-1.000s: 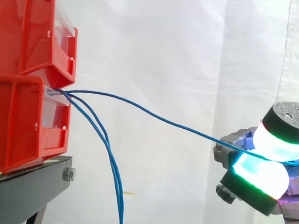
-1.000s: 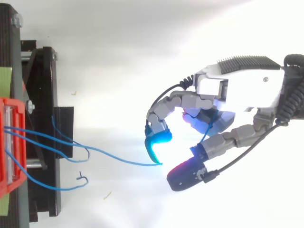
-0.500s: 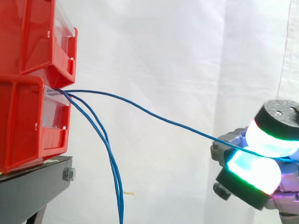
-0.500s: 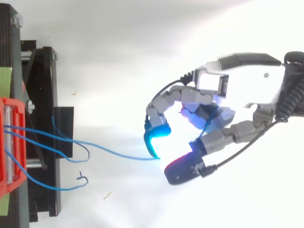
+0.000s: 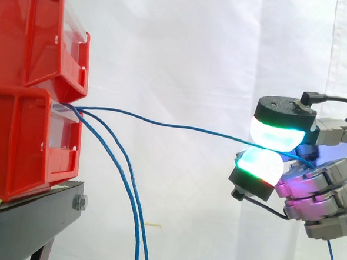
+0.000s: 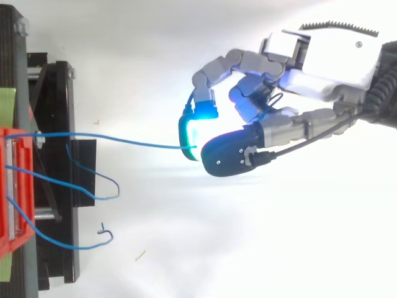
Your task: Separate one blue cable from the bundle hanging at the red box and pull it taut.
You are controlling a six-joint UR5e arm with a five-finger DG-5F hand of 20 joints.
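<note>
Cyan-green glowing pads (image 5: 273, 133) of the grey jointed hand (image 5: 323, 192) are pinching one thin blue cable (image 5: 162, 121) between them, with the other fingers curling in below. A short free tail of the cable is dropping past the hand at the lower right of the side view.

Compared with a second ago, the hand is sitting higher and a little closer to the bins in the side view. In the top view (image 6: 329, 62) it is lying further toward the upper edge. The pinched cable (image 6: 111, 138) is now running in a nearly straight line from the pads to the front of the lower red plastic box (image 5: 19, 144), where earlier it was curving and sagging down toward the hand.

Outward from there, the two remaining blue cables (image 5: 123, 180) are leaving the same spot on the box and hanging steeply toward the floor, well apart from the chosen one. From above, their loose ends (image 6: 93, 180) are curling out past the edge of the black counter (image 6: 62, 124) that is carrying the stacked red boxes.

So the separation is looking done. A slight bow is still showing in the side view, so the hand is probably needing to draw away from the box to finish tightening. Slipping through the pads is seeming the main risk.
</note>
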